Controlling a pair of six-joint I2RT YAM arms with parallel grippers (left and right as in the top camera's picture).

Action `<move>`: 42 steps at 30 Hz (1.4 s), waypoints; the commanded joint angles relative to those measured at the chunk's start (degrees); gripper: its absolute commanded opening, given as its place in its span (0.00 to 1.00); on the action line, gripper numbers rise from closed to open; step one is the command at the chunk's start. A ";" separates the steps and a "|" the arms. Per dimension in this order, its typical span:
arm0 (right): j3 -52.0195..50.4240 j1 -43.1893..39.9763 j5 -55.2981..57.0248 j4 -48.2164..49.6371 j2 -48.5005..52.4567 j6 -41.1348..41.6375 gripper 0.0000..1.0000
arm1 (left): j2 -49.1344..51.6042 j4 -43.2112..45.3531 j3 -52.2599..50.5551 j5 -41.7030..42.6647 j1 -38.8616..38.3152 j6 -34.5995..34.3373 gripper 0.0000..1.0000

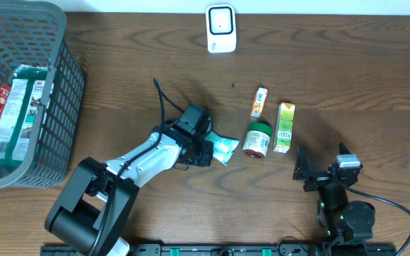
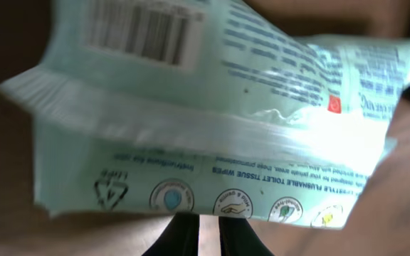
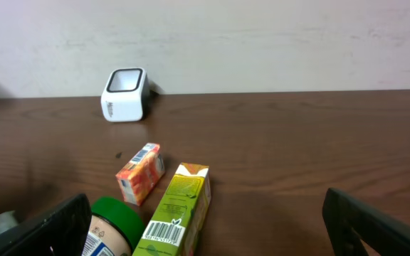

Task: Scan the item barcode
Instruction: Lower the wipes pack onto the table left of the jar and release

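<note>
A pale green pack of tissue wipes (image 1: pixel 225 148) lies near the centre, and my left gripper (image 1: pixel 206 151) is shut on its edge. In the left wrist view the pack (image 2: pixel 212 121) fills the frame, its barcode (image 2: pixel 144 32) at the top left, and the two black fingertips (image 2: pixel 180 238) stand almost together under its lower seam. The white scanner (image 1: pixel 220 28) stands at the far edge of the table, also in the right wrist view as a scanner (image 3: pixel 124 94). My right gripper (image 1: pixel 324 162) stands open near the front right, nothing between its fingers (image 3: pixel 52 227).
A green carton (image 1: pixel 285 126), a jar with a green lid (image 1: pixel 257 139) and a small orange box (image 1: pixel 260 102) lie right of the pack. A grey wire basket (image 1: pixel 62 85) holding packaged goods stands at the far left.
</note>
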 commanded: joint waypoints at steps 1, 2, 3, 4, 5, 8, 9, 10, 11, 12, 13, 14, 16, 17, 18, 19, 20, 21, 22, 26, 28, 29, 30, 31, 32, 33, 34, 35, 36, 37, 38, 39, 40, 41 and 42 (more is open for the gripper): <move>-0.07 0.35 -0.24 -0.24 -0.20 0.72 0.99 | -0.72 1.79 -0.37 -6.36 -0.17 0.46 0.13; -0.07 0.35 -0.24 -0.24 -0.20 0.70 0.99 | -0.72 2.29 -0.37 -7.26 -0.17 0.44 0.13; -0.07 0.35 -0.24 -0.24 -0.20 0.72 0.99 | -0.72 2.84 -0.37 -7.93 -0.17 0.46 0.13; -0.07 0.35 -0.24 -0.24 -0.20 0.72 0.99 | -0.72 3.93 -0.37 -8.00 -0.17 1.07 0.13; -0.07 0.35 -0.24 -0.22 -0.20 0.72 0.99 | -0.70 5.20 -0.37 -8.00 -0.17 2.01 0.13; -0.07 0.35 -0.24 -0.24 -0.20 0.70 0.99 | -0.48 7.41 -0.37 -8.00 -0.17 2.78 0.14; -0.07 0.35 -0.24 -0.24 -0.20 0.72 0.99 | -0.39 7.96 -0.37 -7.98 -0.17 2.75 0.13; -0.07 0.35 -0.24 -0.22 -0.20 0.72 0.99 | -0.26 8.46 -0.37 -7.96 -0.17 2.75 0.13; -0.07 0.35 -0.24 -0.24 -0.20 0.72 0.99 | -0.15 8.72 -0.37 -7.96 -0.17 2.73 0.14; -0.07 0.35 -0.24 -0.24 -0.20 0.72 0.99 | -0.09 8.85 -0.37 -7.96 -0.17 2.73 0.14; -0.07 0.35 -0.24 -0.22 -0.20 0.70 0.99 | -0.07 9.01 -0.37 -7.96 -0.17 2.73 0.14; -0.07 0.35 -0.24 -0.24 -0.20 0.72 0.99 | -0.07 9.09 -0.37 -7.96 -0.17 2.73 0.14; -0.07 0.35 -0.24 -0.24 -0.20 0.72 0.99 | -0.07 9.73 -0.37 -7.96 -0.17 2.75 0.14; -0.07 0.35 -0.24 -0.24 -0.20 0.72 0.99 | -0.07 10.12 -0.37 -7.98 -0.17 2.75 0.14; -0.07 0.35 -0.24 -0.24 -0.20 0.72 0.99 | -0.07 10.40 -0.37 -7.98 -0.17 2.75 0.14; -0.07 0.35 -0.24 -0.24 -0.20 0.72 0.99 | -0.07 10.75 -0.37 -7.98 -0.17 2.75 0.14; -0.07 0.35 -0.24 -0.24 -0.20 0.72 0.99 | -0.04 11.10 -0.37 -7.98 -0.17 2.75 0.14; -0.07 0.35 -0.24 -0.24 -0.20 0.72 0.99 | 0.07 11.43 -0.37 -7.96 -0.20 2.73 0.14; -0.07 0.35 -0.24 -0.24 -0.20 0.72 0.99 | 0.20 11.65 -0.37 -7.98 -0.31 2.73 0.14; -0.07 0.35 -0.24 -0.24 -0.20 0.72 0.99 | 1.44 12.20 -0.37 -7.96 -1.14 2.71 0.14; -0.07 0.35 -0.24 -0.24 -0.20 0.72 0.99 | 2.25 12.22 -0.37 -8.00 -1.73 2.75 0.14; -0.07 0.35 -0.24 -0.22 -0.20 0.72 0.99 | 2.47 12.31 -0.37 -8.00 -1.92 2.75 0.14; -0.07 0.35 -0.24 -0.24 -0.20 0.72 0.99 | 2.49 12.44 -0.35 -8.02 -1.95 2.75 0.14; -0.07 0.35 -0.24 -0.24 -0.20 0.72 0.99 | 2.36 12.63 -0.31 -8.02 -1.92 2.75 0.14; -0.07 0.35 -0.24 -0.24 -0.20 0.70 0.99 | 2.08 12.74 -0.20 -8.02 -1.88 2.75 0.14; -0.07 0.35 -0.24 -0.24 -0.20 0.72 0.99 | 1.70 12.68 0.09 -8.04 -1.75 2.78 0.14; -0.07 0.35 -0.24 -0.24 -0.20 0.72 0.99 | 1.14 12.59 0.50 -8.04 -1.62 2.78 0.13; -0.07 0.35 -0.24 -0.24 -0.20 0.72 0.99 | 0.66 12.44 0.90 -8.04 -1.60 2.80 0.14; -0.07 0.35 -0.24 -0.24 -0.20 0.72 0.99 | 0.04 12.00 1.49 -8.07 -1.57 2.89 0.14; -0.07 0.35 -0.24 -0.22 -0.20 0.72 0.99 | -0.83 11.04 2.32 -8.50 -1.49 3.02 0.14; -0.07 0.35 -0.24 -0.24 -0.20 0.72 0.99 | -1.55 9.66 3.19 -9.60 -1.42 3.02 0.14; -0.07 0.35 -0.24 -0.24 -0.20 0.72 0.99 | -2.47 7.76 4.20 -10.86 -1.40 3.02 0.14; -0.07 0.35 -0.24 -0.22 -0.20 0.72 0.99 | -3.61 5.22 5.44 -12.66 -1.27 3.02 0.14; -0.07 0.35 -0.24 -0.22 -0.20 0.72 0.99 | -4.57 2.95 6.51 -14.25 -1.11 3.02 0.14; -0.07 0.35 -0.24 -0.24 -0.20 0.72 0.99 | -5.73 0.11 7.87 -15.98 -0.85 3.06 0.14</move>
